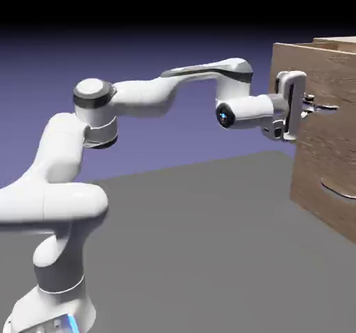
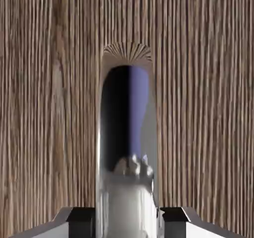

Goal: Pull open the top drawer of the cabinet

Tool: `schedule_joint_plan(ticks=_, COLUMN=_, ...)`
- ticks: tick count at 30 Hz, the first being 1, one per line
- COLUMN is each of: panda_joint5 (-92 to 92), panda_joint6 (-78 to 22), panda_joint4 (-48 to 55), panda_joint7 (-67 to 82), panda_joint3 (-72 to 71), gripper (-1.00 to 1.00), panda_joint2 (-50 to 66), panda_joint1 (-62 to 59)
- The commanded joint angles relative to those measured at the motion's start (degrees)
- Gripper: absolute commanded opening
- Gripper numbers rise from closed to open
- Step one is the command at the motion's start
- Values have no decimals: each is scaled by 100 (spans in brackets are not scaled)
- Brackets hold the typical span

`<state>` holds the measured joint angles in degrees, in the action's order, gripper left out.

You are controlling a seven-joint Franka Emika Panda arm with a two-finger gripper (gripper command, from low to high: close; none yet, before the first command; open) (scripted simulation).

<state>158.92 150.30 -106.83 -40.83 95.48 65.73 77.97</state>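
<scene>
Panda gripper [image 1: 306, 106] closed on bar handle [image 2: 127, 122], top drawer.
Fingertips [image 2: 127, 223] pinch the shiny metal from both sides, presumably for a straight pull; wood-grain drawer front [image 2: 54, 108] directly behind (curved lower handle [image 1: 338, 190] untouched, below).

No readable text — none at all.

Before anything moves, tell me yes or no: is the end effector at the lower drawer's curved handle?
No, the end effector is at the upper handle, above the curved one.
</scene>
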Motion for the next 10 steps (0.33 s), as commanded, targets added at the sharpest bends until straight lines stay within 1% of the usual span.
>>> schedule_joint_plan(ticks=1, panda_joint5=-6, panda_joint6=-50, panda_joint4=-208, panda_joint7=31, panda_joint3=80, gripper=-100, panda_joint2=-10, panda_joint1=171)
schedule_joint_plan(ticks=8, panda_joint5=-64, panda_joint6=-329, panda_joint4=-1592, panda_joint7=201, panda_joint3=689, gripper=-100, panda_joint2=-4, panda_joint1=1387)
schedule_joint_plan(ticks=9, panda_joint5=-64, panda_joint6=-329, panda_joint4=-1593, panda_joint7=201, panda_joint3=689, gripper=100, panda_joint2=-4, panda_joint1=1387)
schedule_joint_plan(ticks=10, panda_joint5=-64, panda_joint6=-329, panda_joint4=-1593, panda_joint7=201, panda_joint3=689, gripper=100, panda_joint2=-4, panda_joint1=1387)
